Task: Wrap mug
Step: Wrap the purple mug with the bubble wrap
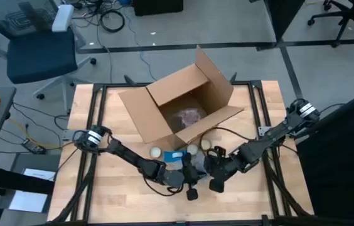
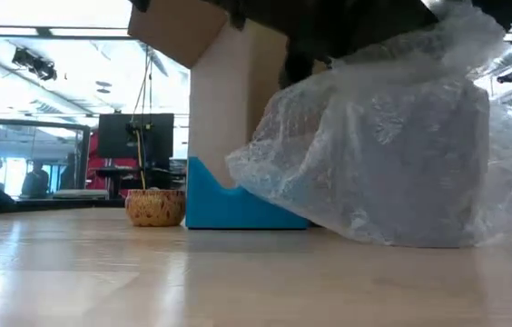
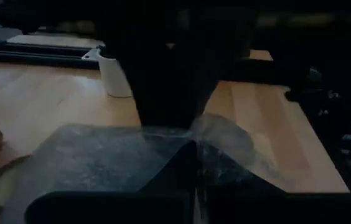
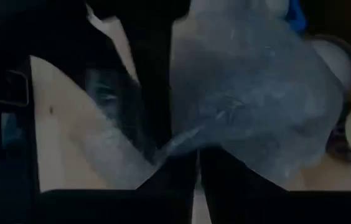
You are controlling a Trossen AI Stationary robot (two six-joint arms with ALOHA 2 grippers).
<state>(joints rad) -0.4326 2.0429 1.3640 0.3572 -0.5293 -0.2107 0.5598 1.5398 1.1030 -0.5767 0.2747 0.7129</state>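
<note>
Your left pincer (image 1: 189, 182) is pinched on the bubble wrap (image 2: 392, 154), fingers pressed together on its edge. Your right pincer (image 1: 213, 176) grips the wrap too, just beside it. The bundle sits on the desk (image 1: 114, 201) in front of the box (image 1: 177, 100). The mug is hidden; you cannot make it out.

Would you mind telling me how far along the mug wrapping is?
Done: bubble wrap is already draped in a bulky mound, nothing of a mug showing beneath it. In hand: left gripper and right gripper meet at the wrap, each pinching it. Left: closing the bundle; perhaps the open cardboard box follows.
</note>
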